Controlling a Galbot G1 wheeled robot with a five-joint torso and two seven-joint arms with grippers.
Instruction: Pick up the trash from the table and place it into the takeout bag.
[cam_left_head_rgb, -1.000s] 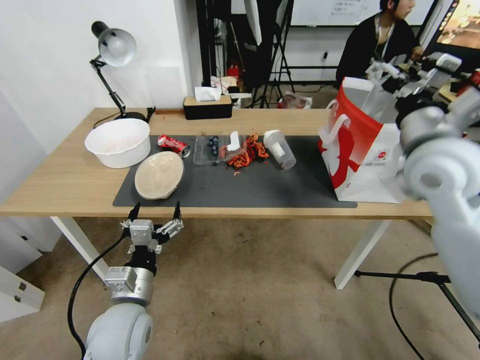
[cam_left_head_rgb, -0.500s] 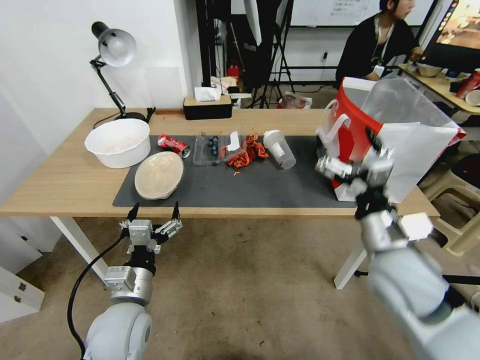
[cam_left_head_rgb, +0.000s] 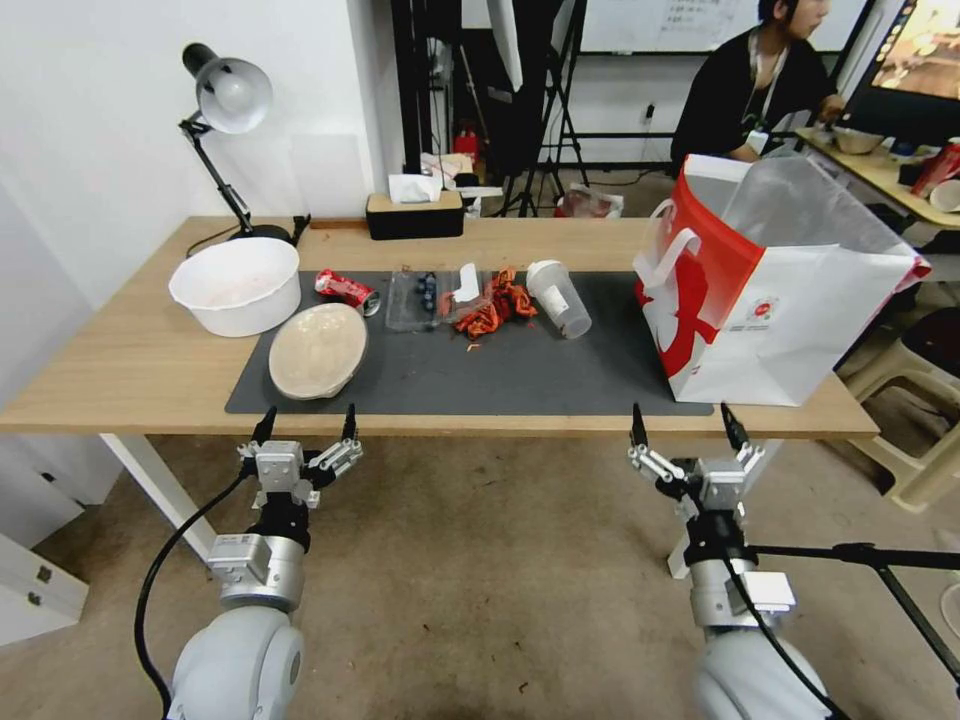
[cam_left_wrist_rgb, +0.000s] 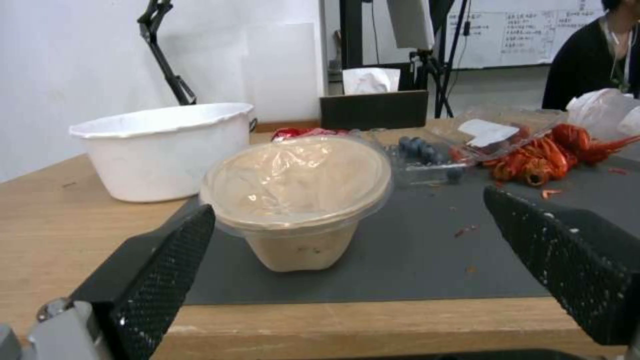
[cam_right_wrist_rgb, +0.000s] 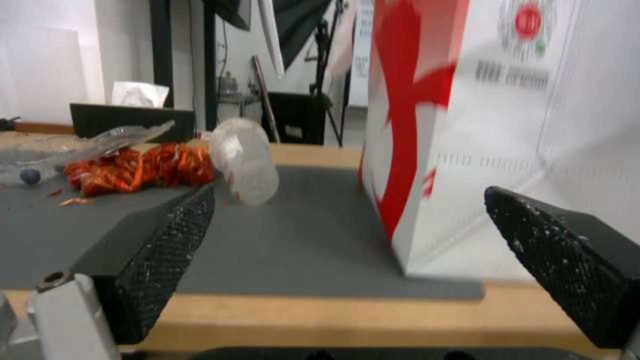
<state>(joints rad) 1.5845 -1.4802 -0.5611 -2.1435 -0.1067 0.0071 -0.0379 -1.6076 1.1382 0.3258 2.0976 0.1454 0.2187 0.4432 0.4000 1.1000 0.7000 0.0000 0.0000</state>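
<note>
While both arms are waiting low in front of the table (cam_left_head_rgb: 120, 380), the left gripper (cam_left_head_rgb: 305, 428) is sitting just short of the near edge with its jaws spread wide and nothing between them. Well ahead of it and off to its left, a white tub (cam_left_head_rgb: 236, 283) is standing on the bare wood. Straight ahead of those open fingers, the beige lidded bowl (cam_left_wrist_rgb: 300, 195) is resting on the dark mat (cam_left_head_rgb: 520, 385); it is looking light and thin-walled, with a slick film over the top, so pinching across the rim rather than pressing the soft middle seems wisest. Beyond it the crushed red can (cam_left_head_rgb: 345, 288) is lying flat, probably stiff along its creases and easy to nip. Moving rightward, a clear tray (cam_left_head_rgb: 425, 297) with dark berries is looking flimsy and likely to flex, and the orange-red scraps (cam_left_head_rgb: 495, 303) beside it are looking loose and messy. The clear plastic cup (cam_right_wrist_rgb: 245, 161) is lying on its side ahead of the right gripper (cam_left_head_rgb: 688, 430), likely to roll and crush; around the lidded end seems safest. That gripper is likewise gaping wide and empty, with the takeout bag (cam_left_head_rgb: 790, 300) standing open just ahead and to its right.
</note>
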